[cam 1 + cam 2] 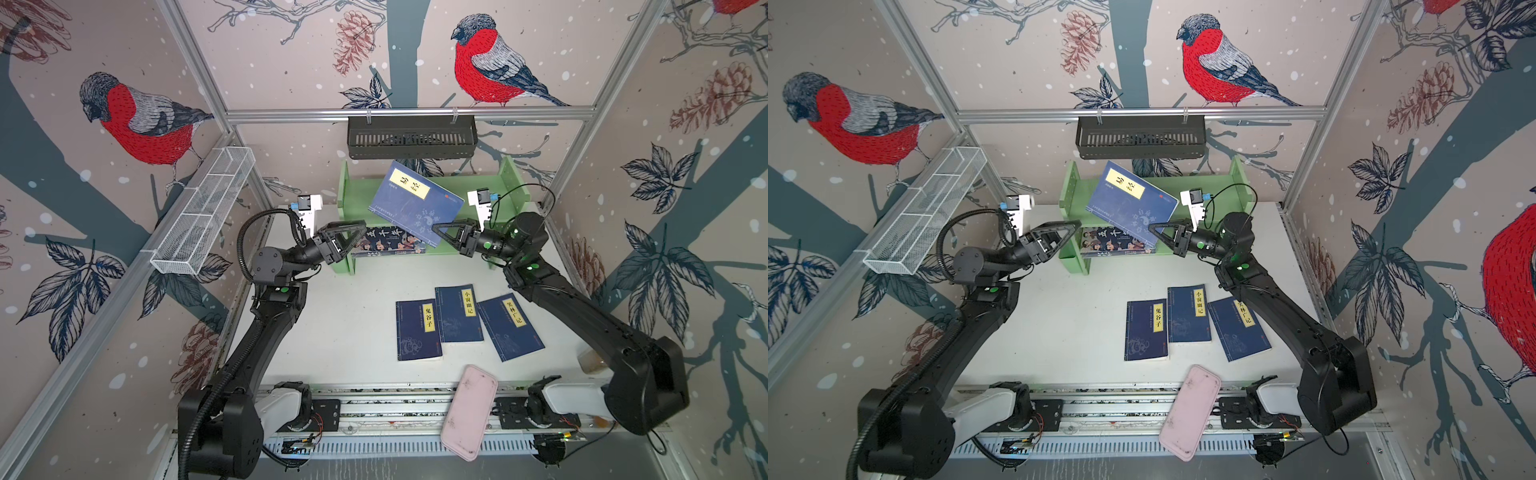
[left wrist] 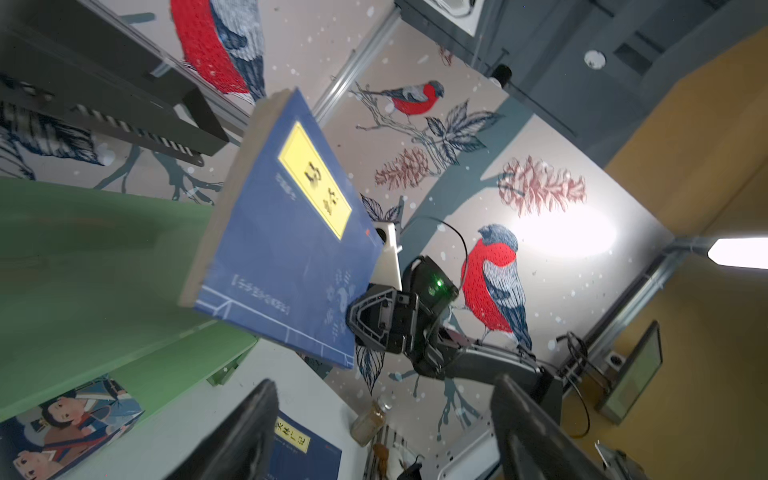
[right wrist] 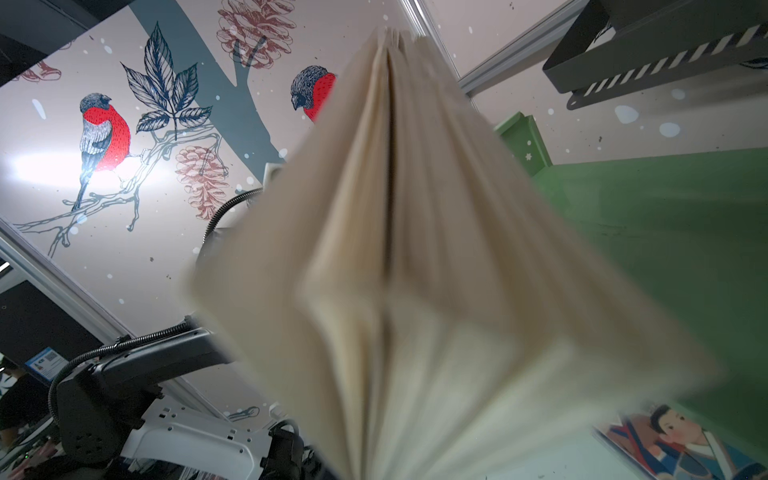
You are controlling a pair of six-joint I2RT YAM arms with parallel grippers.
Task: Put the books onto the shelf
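A black basket [image 1: 411, 137] hangs from the rail [image 1: 291, 114] at upper centre; a white mesh basket [image 1: 203, 212] slants along the upper left. At lower centre a pink case [image 1: 469, 417] lies across the table's [image 1: 332, 332] front edge. Bird wallpaper [image 1: 486, 62] covers the walls.

One navy book [image 1: 415, 203] with a yellow label hangs tilted over the light green shelf [image 1: 494, 183], pinched at a lower corner. The cartoon-cover book [image 1: 386, 245] lies on the lower tier. Three more navy books [image 1: 459, 313] lie flat on the bench [image 1: 353, 324].
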